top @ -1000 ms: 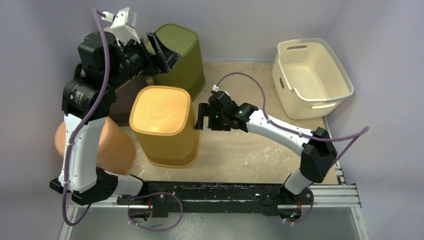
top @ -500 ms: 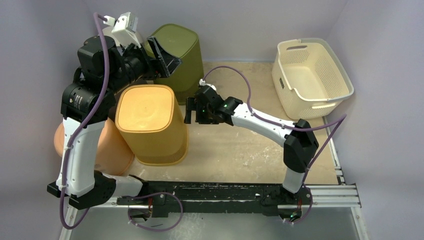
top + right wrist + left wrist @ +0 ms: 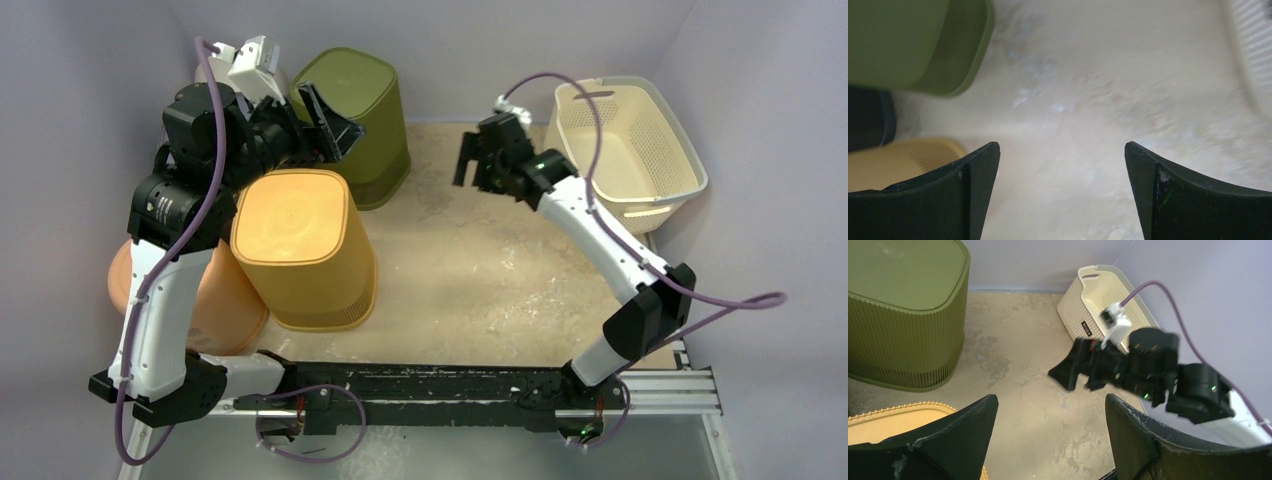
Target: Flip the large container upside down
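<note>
While the large yellow container (image 3: 300, 240) stands bottom-up at the left of the bench (image 3: 480, 280), the top view shows the left claw (image 3: 328, 118) spread beside the olive bin (image 3: 365, 110) and the right claw (image 3: 476, 163) hovering well apart from the container. From the left wrist, the jaws are released and empty, with the container's corner below. From the right wrist, the jaws are released with nothing between them.

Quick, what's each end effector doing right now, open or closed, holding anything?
Left end effector: open, holding nothing.
Right end effector: open, holding nothing.
</note>
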Motion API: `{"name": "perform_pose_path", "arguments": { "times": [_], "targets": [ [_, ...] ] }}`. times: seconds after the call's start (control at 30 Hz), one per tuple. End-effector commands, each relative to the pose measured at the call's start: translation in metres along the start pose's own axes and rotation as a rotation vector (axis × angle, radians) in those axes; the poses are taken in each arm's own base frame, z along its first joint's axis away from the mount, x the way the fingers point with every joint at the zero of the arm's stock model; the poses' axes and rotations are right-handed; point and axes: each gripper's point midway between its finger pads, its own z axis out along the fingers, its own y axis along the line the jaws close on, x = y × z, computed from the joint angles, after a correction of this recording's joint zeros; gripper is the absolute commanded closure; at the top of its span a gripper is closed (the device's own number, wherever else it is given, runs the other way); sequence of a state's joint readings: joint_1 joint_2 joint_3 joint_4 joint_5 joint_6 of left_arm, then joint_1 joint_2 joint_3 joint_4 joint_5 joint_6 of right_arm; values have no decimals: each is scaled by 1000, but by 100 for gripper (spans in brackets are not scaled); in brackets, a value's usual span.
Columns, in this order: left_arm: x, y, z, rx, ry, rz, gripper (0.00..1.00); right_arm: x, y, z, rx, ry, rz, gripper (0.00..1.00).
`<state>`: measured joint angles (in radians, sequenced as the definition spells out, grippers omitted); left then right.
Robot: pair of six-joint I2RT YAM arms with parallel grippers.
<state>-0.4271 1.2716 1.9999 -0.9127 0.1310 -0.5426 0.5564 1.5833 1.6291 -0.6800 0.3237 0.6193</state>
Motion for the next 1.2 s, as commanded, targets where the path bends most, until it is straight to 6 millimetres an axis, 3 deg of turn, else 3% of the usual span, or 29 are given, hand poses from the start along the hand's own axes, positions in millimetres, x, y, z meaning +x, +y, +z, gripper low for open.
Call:
{"name": "perform_pose_path", "arguments": {
  "times": [0.0,0.23,0.43,0.63,1.0,1.17],
  "targets": [
    [-12,-14,-2,69,-70,-24,24,-58,-52,-8,98,-106,-83,5],
    [-10,-9,7,52,-63,-21,24,-102,-93,30,183,-153,-198,7],
    [1,-2,18,36,-33,-18,24,-119,-142,54,278,-149,-226,7],
    [10,6,30,24,-23,-21,24,-141,-180,66,340,-185,-232,7],
    [33,25,59,-22,34,-33,24,-125,-207,127,293,-90,-259,13],
    [42,32,67,-40,58,-38,24,-118,-216,142,277,-68,-246,27]
  ]
}}
